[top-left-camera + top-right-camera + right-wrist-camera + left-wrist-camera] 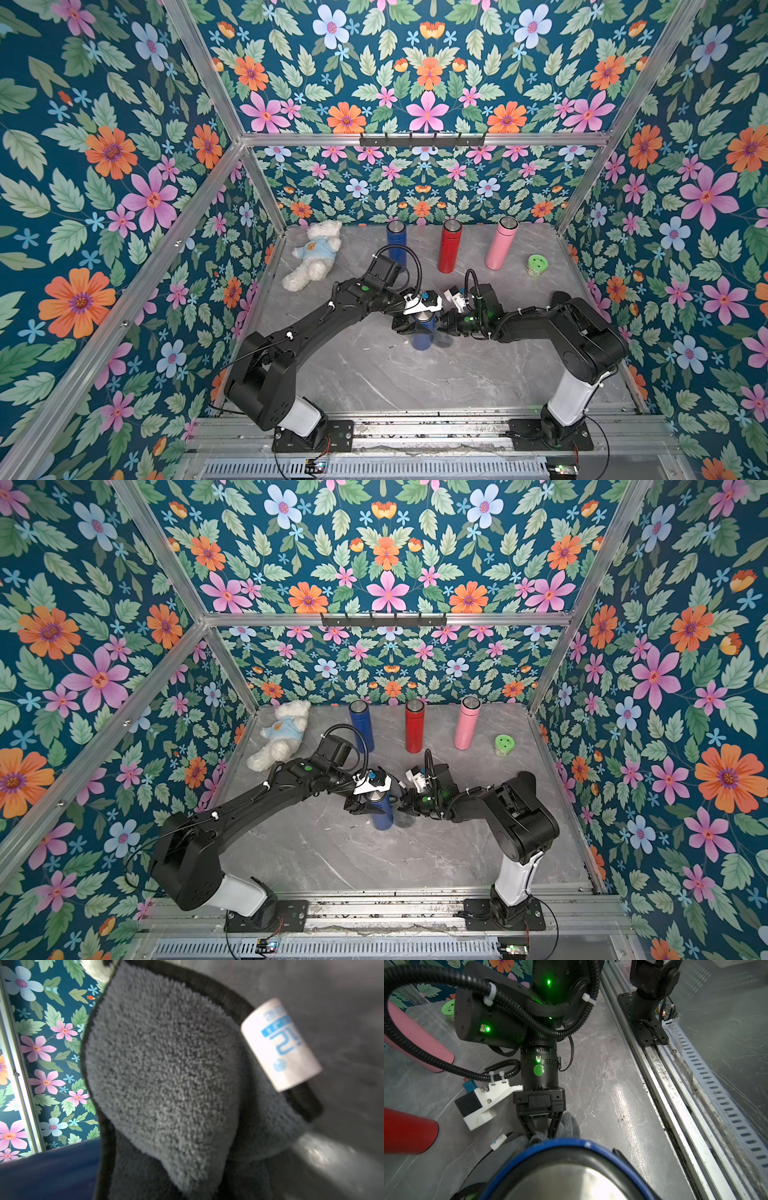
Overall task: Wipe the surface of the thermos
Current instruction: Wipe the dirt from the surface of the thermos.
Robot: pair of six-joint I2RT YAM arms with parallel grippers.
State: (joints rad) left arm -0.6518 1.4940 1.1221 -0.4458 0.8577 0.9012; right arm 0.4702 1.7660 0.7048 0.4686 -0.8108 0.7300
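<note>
**Now wiping: cloth pressed to the held thermos**

Mid-desk, well forward of the three spare flasks (449,247) standing by the back wall. The left gripper (415,323) clamps the blue thermos (422,340) round its upper body, jaws fairly wide on it. The right gripper (538,1133) is pinched tight on a grey cloth (162,1064), which lies against the thermos side.

The thermos is upright, long axis vertical, steel cap up. Its base is on or just above the desk (374,374); I cannot tell which.

Judgement: lay the cloth flat on the wall and stroke along the axis, cap to base, with light pressure. Left grip firm so nothing tips. The far side likely needs a turn.
</note>
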